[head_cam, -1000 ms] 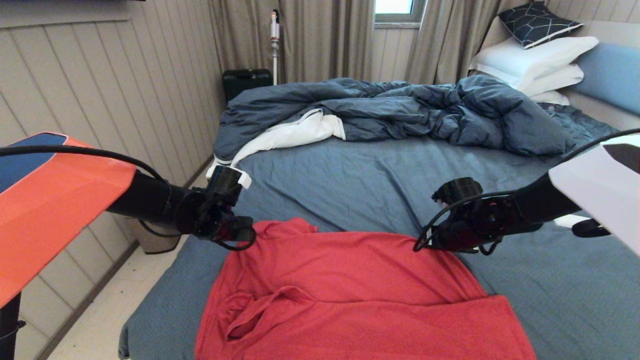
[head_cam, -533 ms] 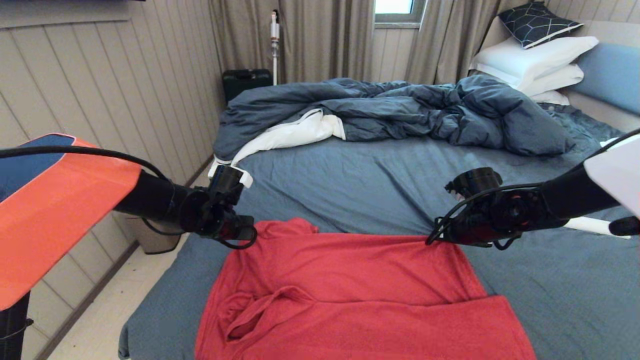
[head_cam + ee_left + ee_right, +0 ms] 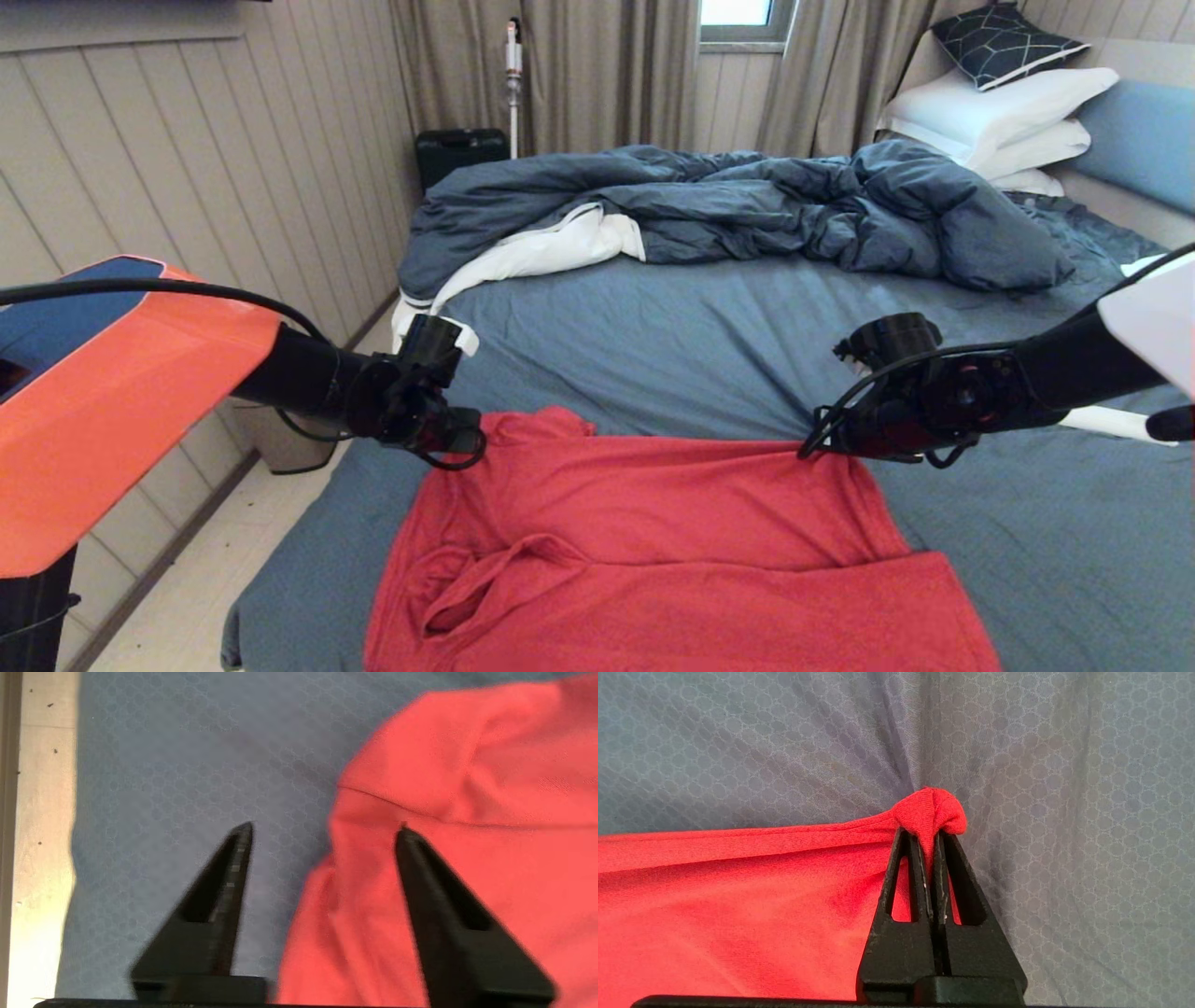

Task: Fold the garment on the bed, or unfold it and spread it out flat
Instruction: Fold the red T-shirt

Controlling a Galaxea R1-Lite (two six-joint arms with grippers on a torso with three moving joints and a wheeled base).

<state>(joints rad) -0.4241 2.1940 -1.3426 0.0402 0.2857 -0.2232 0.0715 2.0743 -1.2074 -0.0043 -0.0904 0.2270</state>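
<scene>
Beige panelled wall (image 3: 187,140), pale tiled floor (image 3: 187,597), drawn taupe curtains (image 3: 597,65) flanking a small bright window (image 3: 736,11); black case (image 3: 459,149) in the corner.

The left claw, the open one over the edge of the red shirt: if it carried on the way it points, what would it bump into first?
Probably the red jersey T-shirt. The left gripper points down, open, straddling the shirt's edge: one finger over red cloth, the other over the blue-grey sheet of the bed. Which is met first is unclear.
</scene>
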